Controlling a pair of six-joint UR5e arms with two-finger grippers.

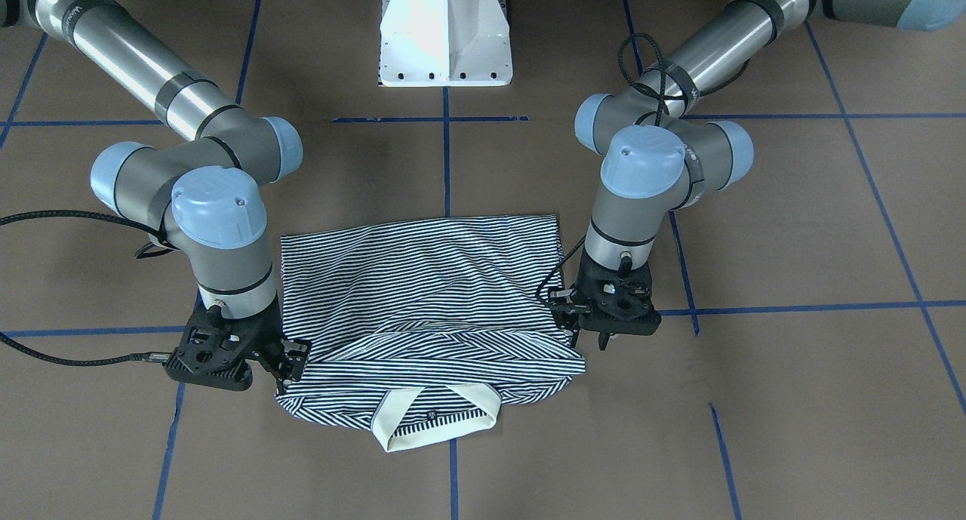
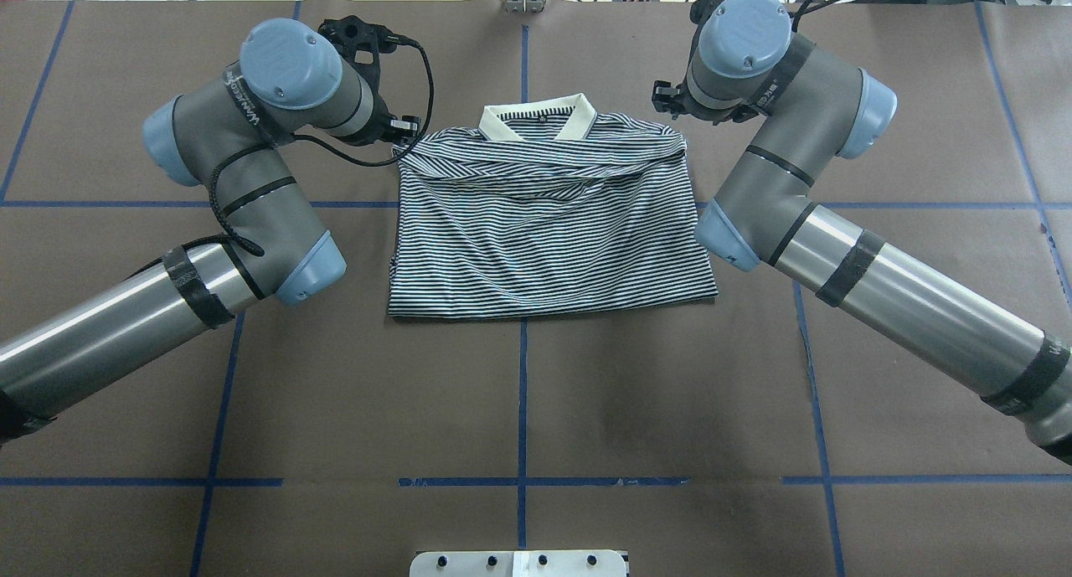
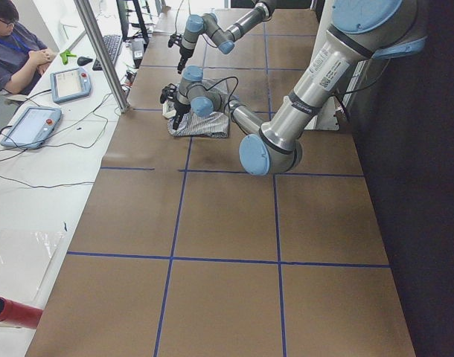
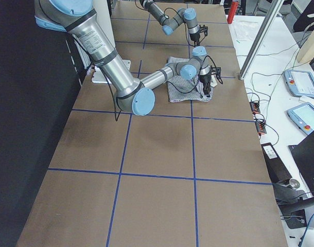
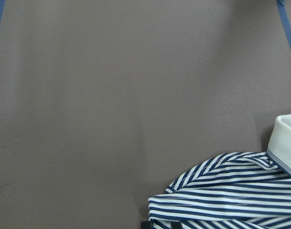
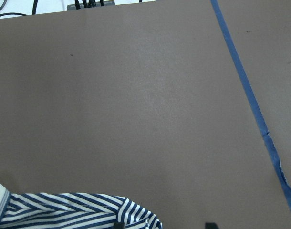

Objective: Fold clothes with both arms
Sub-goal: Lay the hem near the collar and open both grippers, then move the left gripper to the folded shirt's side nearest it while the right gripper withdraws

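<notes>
The striped polo shirt lies folded on the brown table, its hem toward the robot and its cream collar on the far side. My left gripper stands low at one shoulder corner of the shirt. It looks open, and both fingertips show at the bottom edge of the left wrist view. My right gripper is at the other shoulder corner. It is open: two separated fingertips show at the bottom edge of the right wrist view, with the shirt edge beside one of them. From above, both wrists flank the shirt.
The white pedestal base stands at the robot's side of the table. Blue tape lines grid the brown surface. Beyond the far edge, a person sits at a side bench with tablets and cables.
</notes>
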